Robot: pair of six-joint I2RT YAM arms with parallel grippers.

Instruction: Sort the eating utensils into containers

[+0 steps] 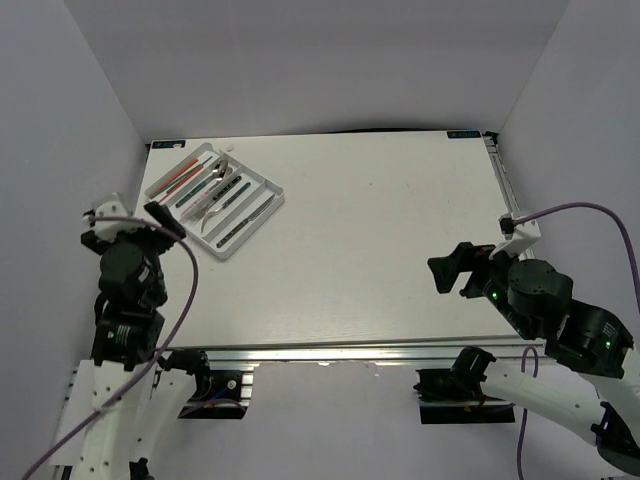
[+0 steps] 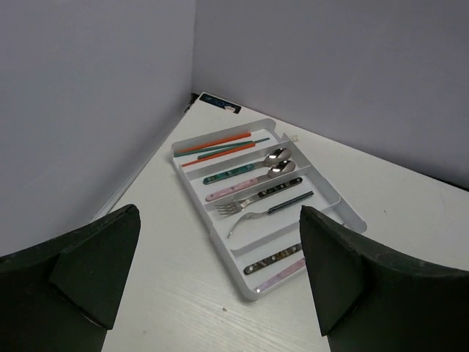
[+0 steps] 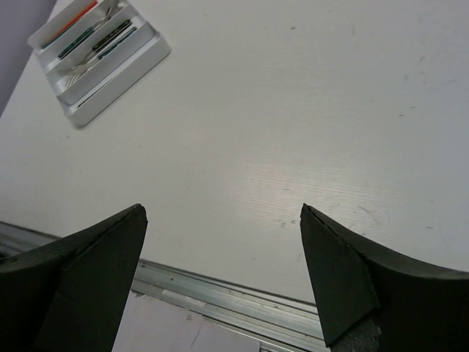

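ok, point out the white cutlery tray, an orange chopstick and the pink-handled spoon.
white plastic cutlery tray (image 2: 348,214): left wrist view, right rim.
slim orange chopstick (image 2: 217,143): left wrist view, mid-shaft.
pink-handled metal spoon (image 2: 231,191): left wrist view, handle.

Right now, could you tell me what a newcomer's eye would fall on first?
The white cutlery tray sits at the table's far left corner, colourful chopsticks, spoons and forks in its compartments. The left gripper gapes open beside it; the right gripper, also open, hovers near the right edge.
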